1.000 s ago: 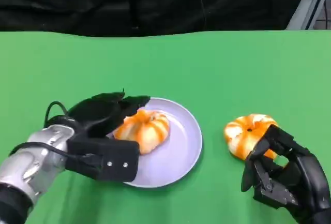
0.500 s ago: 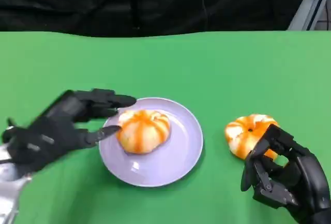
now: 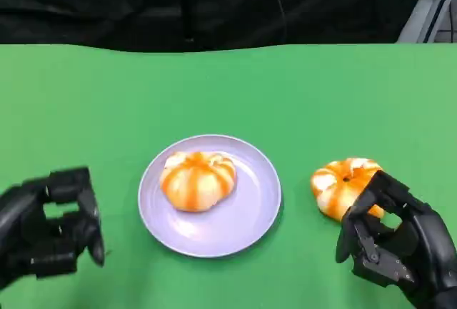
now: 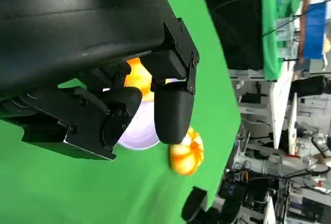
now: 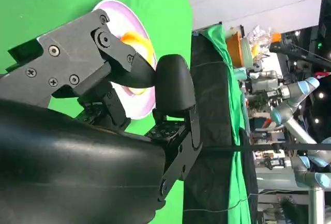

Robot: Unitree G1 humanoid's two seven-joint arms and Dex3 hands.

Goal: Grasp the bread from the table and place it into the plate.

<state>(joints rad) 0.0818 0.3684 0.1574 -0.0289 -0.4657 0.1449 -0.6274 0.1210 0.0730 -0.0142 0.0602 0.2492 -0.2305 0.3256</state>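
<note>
An orange-and-white striped bread (image 3: 198,179) lies slightly left of centre on the lilac plate (image 3: 250,209) at the table's middle. In the left wrist view that same bread (image 4: 138,76) and plate (image 4: 135,133) peek out behind the fingers. A second, matching bread (image 3: 343,184) sits on the green cloth to the plate's right, also seen as the bread (image 4: 186,154). My left hand (image 3: 50,232) hovers low at the near left, well clear of the plate, fingers curled in and holding nothing. My right hand (image 3: 396,248) sits just in front of the second bread, fingers curled, holding nothing.
Green cloth (image 3: 285,95) covers the whole table, with a black curtain (image 3: 214,2) behind its far edge. A metal frame (image 3: 428,6) stands at the far right corner. The right wrist view shows the plate (image 5: 111,8) past my right hand (image 5: 129,105).
My left hand pulled back from the bread on the plate toward the near left and curled its fingers in. The right hand and second bread stayed put.
</note>
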